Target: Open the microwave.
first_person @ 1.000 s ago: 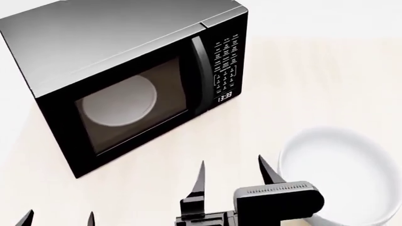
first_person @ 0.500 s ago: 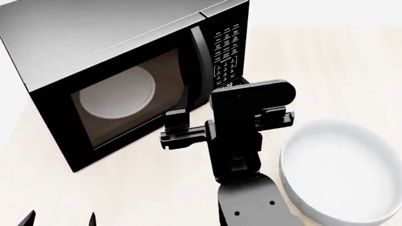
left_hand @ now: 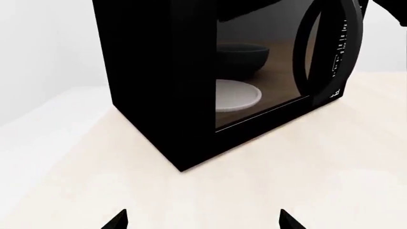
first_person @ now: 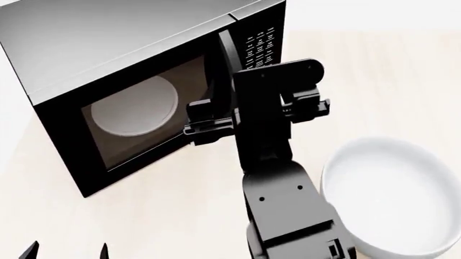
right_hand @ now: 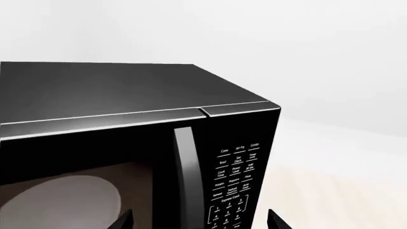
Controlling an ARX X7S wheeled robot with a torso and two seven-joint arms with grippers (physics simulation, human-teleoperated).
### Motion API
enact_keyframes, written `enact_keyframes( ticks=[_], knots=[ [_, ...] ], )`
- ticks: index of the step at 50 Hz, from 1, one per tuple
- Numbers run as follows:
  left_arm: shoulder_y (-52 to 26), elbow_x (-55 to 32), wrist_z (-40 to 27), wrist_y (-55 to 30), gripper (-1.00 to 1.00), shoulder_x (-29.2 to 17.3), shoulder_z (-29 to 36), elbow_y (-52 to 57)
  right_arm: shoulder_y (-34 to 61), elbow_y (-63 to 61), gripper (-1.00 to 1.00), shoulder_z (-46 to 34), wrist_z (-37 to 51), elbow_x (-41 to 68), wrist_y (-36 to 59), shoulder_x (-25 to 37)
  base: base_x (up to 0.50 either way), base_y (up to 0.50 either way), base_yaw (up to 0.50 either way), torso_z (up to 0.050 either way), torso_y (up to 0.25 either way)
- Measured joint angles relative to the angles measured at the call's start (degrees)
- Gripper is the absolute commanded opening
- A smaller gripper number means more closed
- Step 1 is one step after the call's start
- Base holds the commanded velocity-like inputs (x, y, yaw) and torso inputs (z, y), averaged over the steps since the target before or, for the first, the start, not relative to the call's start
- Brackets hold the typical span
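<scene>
The black microwave (first_person: 108, 48) stands at the back left with its door shut. The white turntable (first_person: 137, 105) shows through the tinted window. Its vertical handle (first_person: 224, 51) and button panel (first_person: 260, 48) are on its right side. My right gripper (first_person: 259, 110) is raised just in front of the handle and panel, and the arm hides its fingertips. In the right wrist view the right gripper (right_hand: 198, 222) is open, straddling the handle (right_hand: 184, 171) and keypad (right_hand: 235, 176) without touching. My left gripper (first_person: 67, 252) is open and empty, low at the front left. It also shows in the left wrist view (left_hand: 203, 222), facing the microwave (left_hand: 165, 95).
A large white bowl (first_person: 396, 194) sits on the pale tabletop (first_person: 165, 205) at the right, beside my right arm's forearm (first_person: 288, 216). The microwave stands turned at an angle on the table.
My right arm has risen from the front edge and moved forward up to the microwave's handle. The door has stayed shut. The left gripper has not moved.
</scene>
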Motion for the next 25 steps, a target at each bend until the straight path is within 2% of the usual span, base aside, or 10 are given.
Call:
enact_keyframes(
  ticks=[25],
  knots=[
    [-0.27, -0.88, -0.76, 0.11, 1.00, -0.73, 0.71, -0.14, 6.50, 18.31, 1.00, -2.42, -1.44, 1.71, -7.48, -1.80, 0.00, 0.00, 0.00, 0.000, 0.000]
  ],
)
